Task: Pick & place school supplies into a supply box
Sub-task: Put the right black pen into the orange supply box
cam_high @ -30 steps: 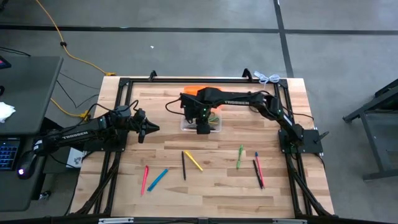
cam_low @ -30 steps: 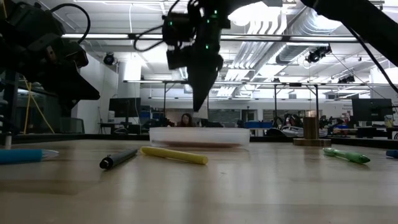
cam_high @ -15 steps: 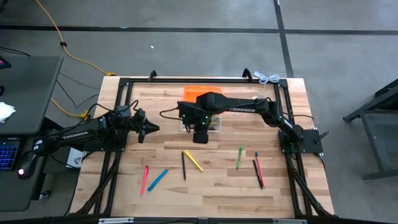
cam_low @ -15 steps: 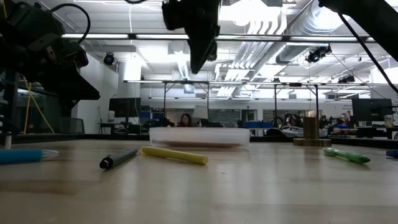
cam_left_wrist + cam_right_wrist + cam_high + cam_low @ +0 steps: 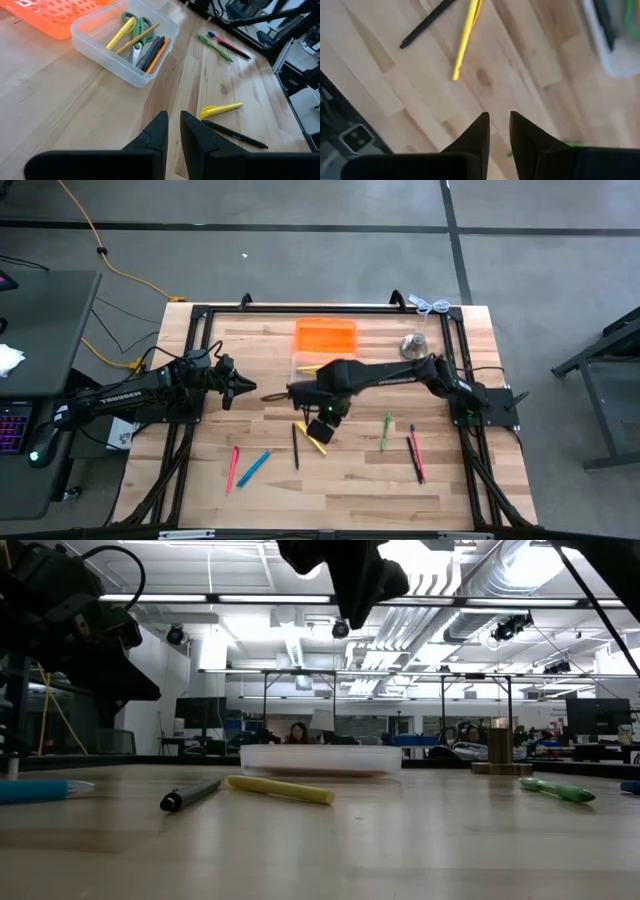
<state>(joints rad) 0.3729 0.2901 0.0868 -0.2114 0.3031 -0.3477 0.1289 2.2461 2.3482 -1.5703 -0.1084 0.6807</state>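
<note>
Yellow pen (image 5: pixel 313 439) lies at 6 o'clock of box (image 5: pixel 305 368); right claw (image 5: pixel 320 430) above, narrow, empty; narrow gap risks nudging pen aside.

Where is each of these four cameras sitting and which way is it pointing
High view: overhead, facing straight down on the table; both arms show.
Low view: at tabletop height, facing level across to the supply box; arms hang in from above.
Left wrist view: on the left arm, facing the supply box; left hand shows.
Right wrist view: on the right arm, facing down at the yellow marker; right hand shows.
Shared: every view shows the yellow marker.
</note>
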